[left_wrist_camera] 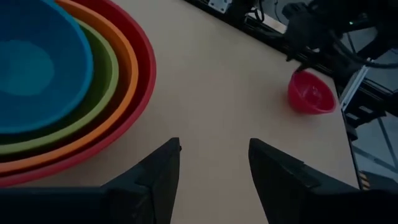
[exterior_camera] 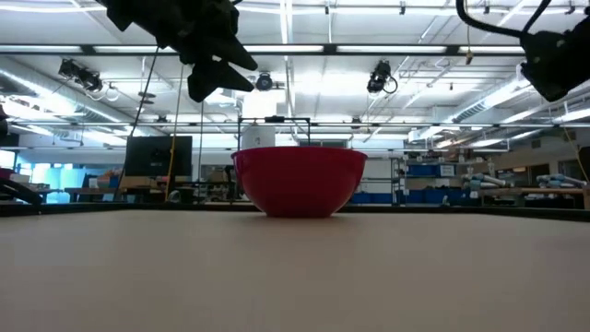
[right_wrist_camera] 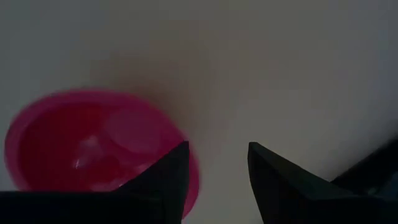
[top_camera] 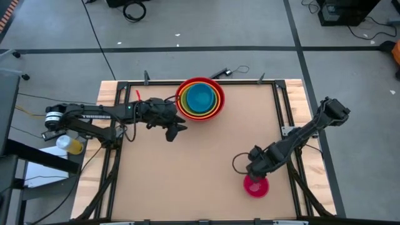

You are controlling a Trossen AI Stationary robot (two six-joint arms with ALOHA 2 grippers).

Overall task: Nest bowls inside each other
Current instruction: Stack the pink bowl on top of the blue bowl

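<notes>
A stack of nested bowls point(top_camera: 200, 99) stands at the table's far middle: red outermost, then orange, green, and blue innermost point(left_wrist_camera: 37, 62). In the low view only the red outer bowl point(exterior_camera: 298, 180) shows. A small pink bowl point(top_camera: 256, 187) sits on its base near the table's near right corner. My left gripper point(left_wrist_camera: 214, 146) hovers open just left of the stack and nearer than it, with nothing between its fingers. My right gripper point(right_wrist_camera: 217, 149) points down, open, above the board beside the pink bowl point(right_wrist_camera: 93, 146), and holds nothing.
Bare brown board point(top_camera: 194, 169) stretches between the stack and the pink bowl. Black frame rails point(top_camera: 282, 106) run along the table's sides. A yellow object point(top_camera: 72, 145) lies off the table at the left, by the left arm's base.
</notes>
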